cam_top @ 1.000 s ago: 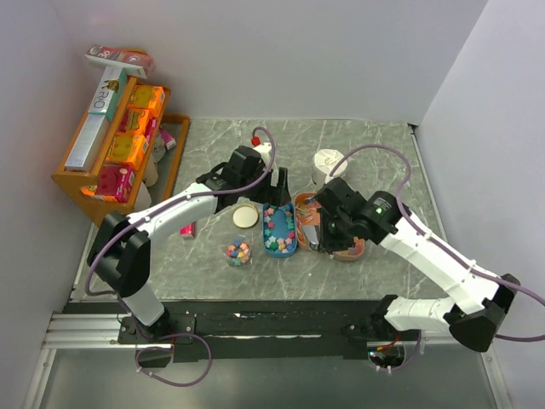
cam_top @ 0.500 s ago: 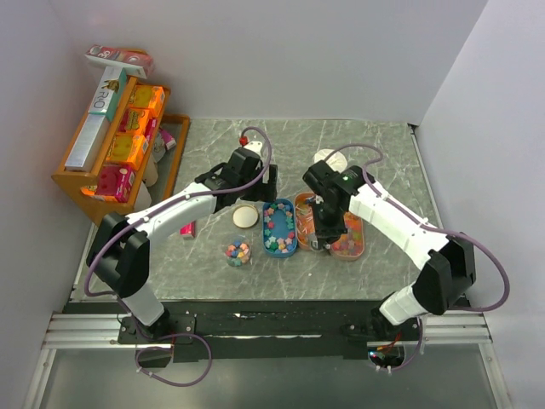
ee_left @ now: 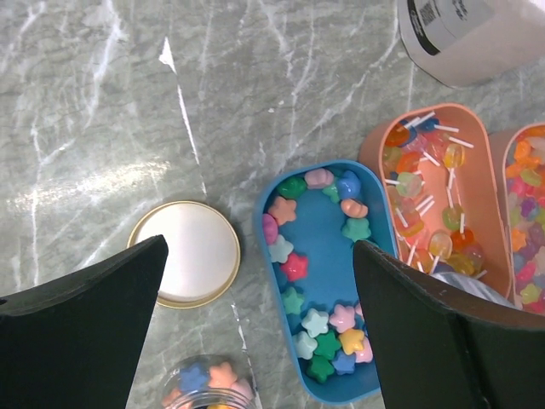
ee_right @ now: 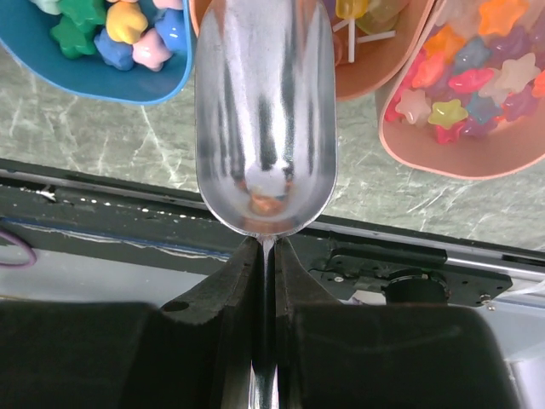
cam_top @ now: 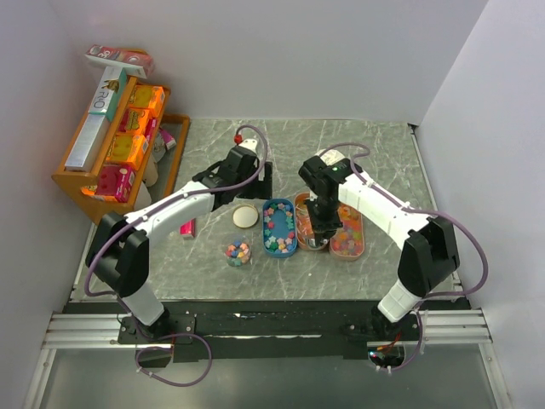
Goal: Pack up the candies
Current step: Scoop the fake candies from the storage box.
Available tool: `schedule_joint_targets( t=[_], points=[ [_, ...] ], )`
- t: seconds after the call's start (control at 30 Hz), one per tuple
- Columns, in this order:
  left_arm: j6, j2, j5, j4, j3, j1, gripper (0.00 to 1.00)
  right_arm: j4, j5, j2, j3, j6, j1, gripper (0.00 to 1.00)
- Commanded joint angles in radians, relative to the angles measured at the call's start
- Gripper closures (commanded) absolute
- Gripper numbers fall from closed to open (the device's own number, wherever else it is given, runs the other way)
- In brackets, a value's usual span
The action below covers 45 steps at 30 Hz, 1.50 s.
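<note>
The candies are small star-shaped sweets in mixed colours. Many lie in a blue tray, and more lie in a peach tray. Some sit in a small clear jar. My left gripper is open and empty, high above the blue tray and the jar's lid. My right gripper is shut on the handle of a metal scoop. The scoop is empty and hangs over the near ends of the trays.
A middle peach tray holds lollipops. A white tub stands behind the trays. A wooden shelf with orange boxes is at far left, with a pink packet beside it. A black rail runs along the near table edge.
My right arm has come down lower and still reaches over the trays from behind with the scoop. My left gripper has drawn back, away from the blue tray.
</note>
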Motion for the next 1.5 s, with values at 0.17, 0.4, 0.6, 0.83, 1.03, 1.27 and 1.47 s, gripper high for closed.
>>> schedule_joint_targets(
  t=[0.17, 0.4, 0.6, 0.83, 1.03, 1.27, 1.47],
  points=[
    [-0.004, -0.011, -0.030, 0.013, -0.021, 0.029, 0.04, 0.040, -0.005, 0.092, 0.062, -0.029, -0.016, 1.00],
    [-0.004, -0.002, -0.021, 0.016, -0.022, 0.044, 0.03, 0.071, 0.037, 0.147, 0.088, -0.029, -0.028, 1.00],
    [-0.007, 0.007, -0.013, 0.014, -0.021, 0.057, 0.04, 0.135, 0.061, 0.146, 0.042, -0.023, -0.032, 1.00],
    [-0.007, 0.010, -0.012, 0.013, -0.022, 0.058, 0.04, 0.241, 0.080, 0.112, -0.068, -0.010, -0.031, 1.00],
    [-0.011, 0.014, -0.003, 0.013, -0.024, 0.058, 0.04, 0.295, 0.129, 0.086, -0.110, -0.003, -0.031, 1.00],
    [-0.015, 0.014, 0.004, 0.011, -0.024, 0.058, 0.04, 0.361, 0.175, 0.087, -0.131, -0.009, -0.031, 1.00],
    [-0.016, 0.007, 0.004, 0.013, -0.027, 0.058, 0.04, 0.405, 0.207, 0.086, -0.148, -0.028, -0.031, 1.00]
  ],
)
